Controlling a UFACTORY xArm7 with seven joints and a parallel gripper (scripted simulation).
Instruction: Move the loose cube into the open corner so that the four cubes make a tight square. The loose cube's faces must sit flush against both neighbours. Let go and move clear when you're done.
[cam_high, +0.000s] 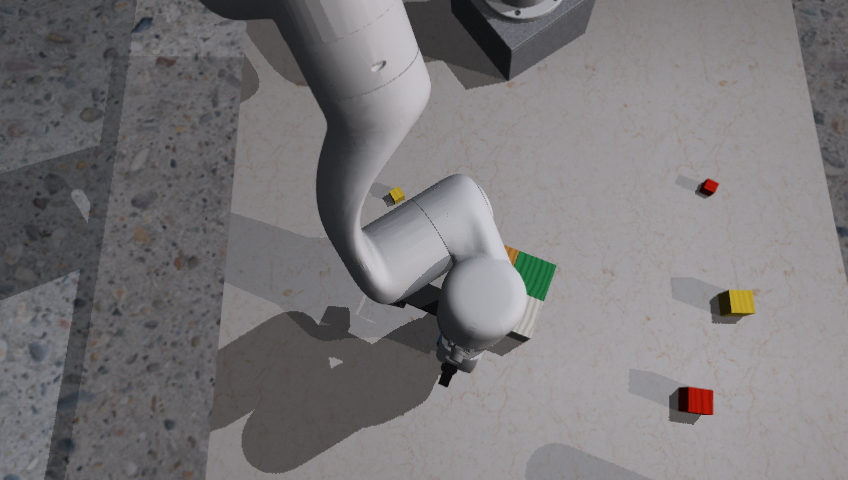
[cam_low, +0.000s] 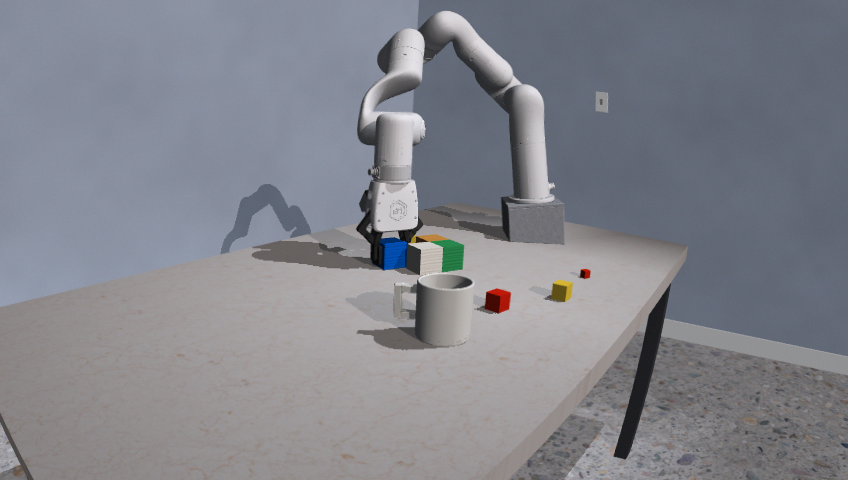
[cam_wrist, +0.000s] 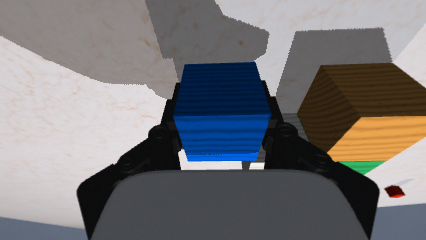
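The gripper is clamped on the blue cube, which sits low at the table, just beside the white cube in the exterior view. The green cube and orange cube complete the L of three; the open corner lies beside the white cube and in front of the orange one, where the blue cube now hangs or rests. Whether it touches the table cannot be told.

In the wrist view a strip of table shows between the blue cube and the orange cube, so the faces are probably not yet flush there. The main risk is that a sideways push to close the gap shoves the neighbours out of line, since they are loose. The finger on the inner side may also wedge between blue and a neighbouring cube, leaving a gap once the jaws part. A slight twist in the grip would leave the faces meeting at an angle.

A mug, a red cube and a yellow cube stand well apart.
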